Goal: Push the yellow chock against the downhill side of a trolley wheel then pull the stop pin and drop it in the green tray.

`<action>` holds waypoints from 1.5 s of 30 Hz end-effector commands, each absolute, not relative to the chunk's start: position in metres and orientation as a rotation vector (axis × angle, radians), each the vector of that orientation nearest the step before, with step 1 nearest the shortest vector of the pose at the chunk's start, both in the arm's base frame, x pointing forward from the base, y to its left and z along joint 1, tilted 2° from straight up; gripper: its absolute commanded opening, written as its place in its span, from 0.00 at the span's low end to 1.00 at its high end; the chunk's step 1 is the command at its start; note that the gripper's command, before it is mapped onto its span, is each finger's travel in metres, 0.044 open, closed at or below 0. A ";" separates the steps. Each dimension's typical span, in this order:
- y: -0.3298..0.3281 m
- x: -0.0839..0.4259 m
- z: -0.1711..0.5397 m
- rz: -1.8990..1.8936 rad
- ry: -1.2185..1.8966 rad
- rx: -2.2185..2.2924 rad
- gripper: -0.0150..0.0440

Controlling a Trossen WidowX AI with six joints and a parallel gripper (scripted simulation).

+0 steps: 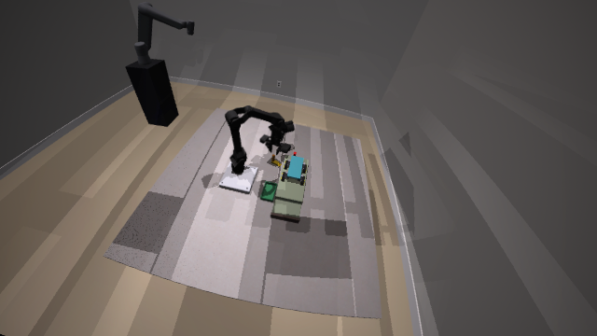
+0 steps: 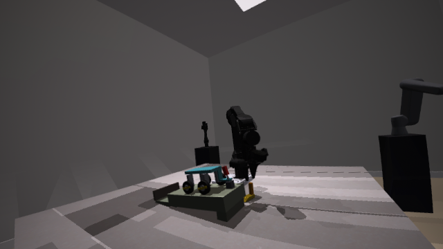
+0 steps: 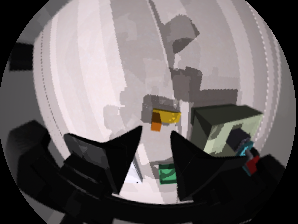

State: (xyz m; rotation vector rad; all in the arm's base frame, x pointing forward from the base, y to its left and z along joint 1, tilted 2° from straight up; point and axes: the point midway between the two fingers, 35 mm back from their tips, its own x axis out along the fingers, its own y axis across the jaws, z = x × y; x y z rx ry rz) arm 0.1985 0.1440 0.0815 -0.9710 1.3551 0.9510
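My gripper is partly open and empty, pointing down above the yellow chock. The chock lies on the table beside the ramp's uphill end, its orange handle upright below the fingertips. The blue-topped trolley stands on the pale green ramp. The red-headed stop pin is at its uphill end. The green tray lies beside the ramp. The chock's black base is not clear.
The arm's white base plate is left of the tray in the top view. A brown board crosses the ramp's low end. Another arm on a black pedestal stands beyond the table.
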 end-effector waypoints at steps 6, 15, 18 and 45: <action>0.143 0.198 0.065 0.947 1.365 -0.973 0.58; 0.142 0.198 0.053 0.947 1.365 -0.973 0.58; 0.142 0.198 0.053 0.947 1.365 -0.973 0.58; 0.143 0.198 0.031 0.949 1.358 -0.969 0.49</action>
